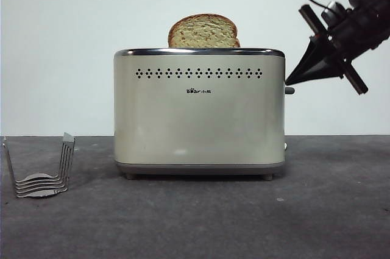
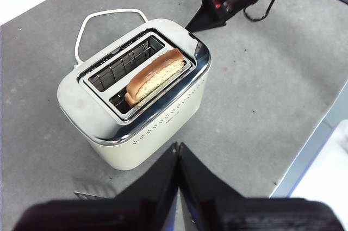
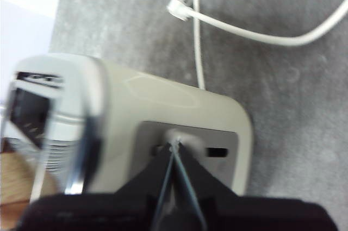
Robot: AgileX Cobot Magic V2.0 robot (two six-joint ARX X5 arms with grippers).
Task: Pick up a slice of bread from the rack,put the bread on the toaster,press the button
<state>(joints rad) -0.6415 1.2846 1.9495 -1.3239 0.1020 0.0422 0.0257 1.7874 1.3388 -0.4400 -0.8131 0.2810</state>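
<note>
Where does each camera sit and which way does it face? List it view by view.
Front view: low at table height, looking level at the toaster, the bread in its top, the rack; the right end effector comes in from the upper right, just above the button.
Left wrist view: high up, looking down into the toaster's slots; its own shut left end effector shows.
Right wrist view: close on the toaster's narrow side; its own shut tip meets the button.
Front and left wrist views share toaster, bread and right end effector.
</note>
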